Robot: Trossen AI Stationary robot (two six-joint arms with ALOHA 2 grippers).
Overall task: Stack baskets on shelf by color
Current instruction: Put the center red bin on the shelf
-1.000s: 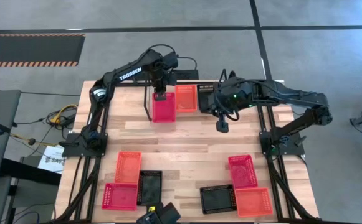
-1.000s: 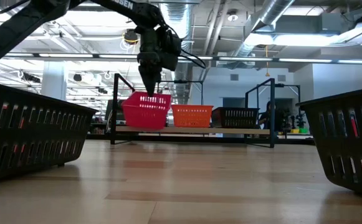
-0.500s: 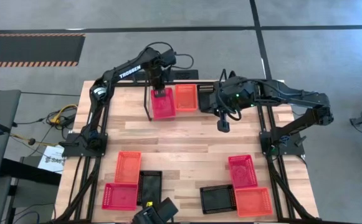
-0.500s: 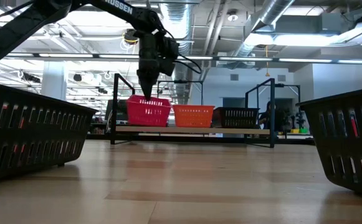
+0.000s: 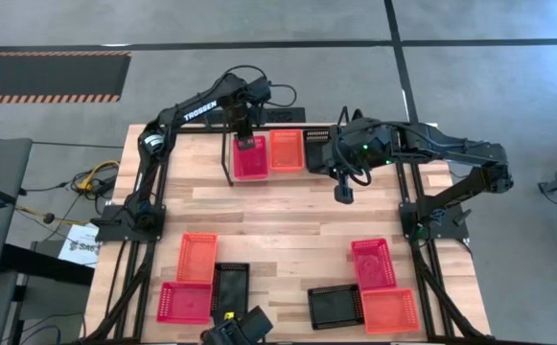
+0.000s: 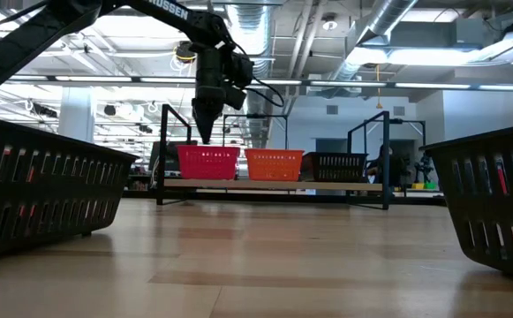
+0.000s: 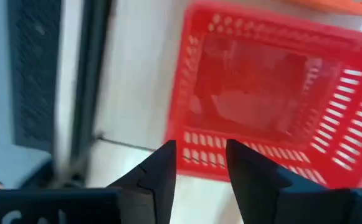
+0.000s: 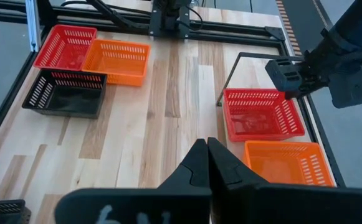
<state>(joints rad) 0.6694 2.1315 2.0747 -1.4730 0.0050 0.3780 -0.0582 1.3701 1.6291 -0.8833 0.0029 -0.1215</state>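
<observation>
Red basket (image 5: 251, 160) now sits flat on the shelf (image 6: 274, 185), at the left end, just beside the orange basket (image 5: 286, 149). A second ago it hung tilted off the shelf's front edge in the left gripper (image 6: 205, 132); since then it has been slid in and set down. The left gripper's fingers have parted and stand just above the basket's far rim, no longer gripping it; from the left wrist view a narrow gap shows between the fingers (image 7: 163, 171), though whether they still brush the rim is hard to tell through the blur.

Judgement: the red spot on the shelf is started, the placement is done, next is a retreat and a fetch of another red one.

Orientation: the red basket is mouth up and level, long axis running front-to-back across the shelf, parallel to the orange basket. A black basket (image 6: 334, 165) is further right on the shelf.

Right gripper (image 5: 342, 193) hangs well in front of the shelf's right half, fingers pressed together, holding nothing.

Six baskets are on the table, well away from the shelf.
</observation>
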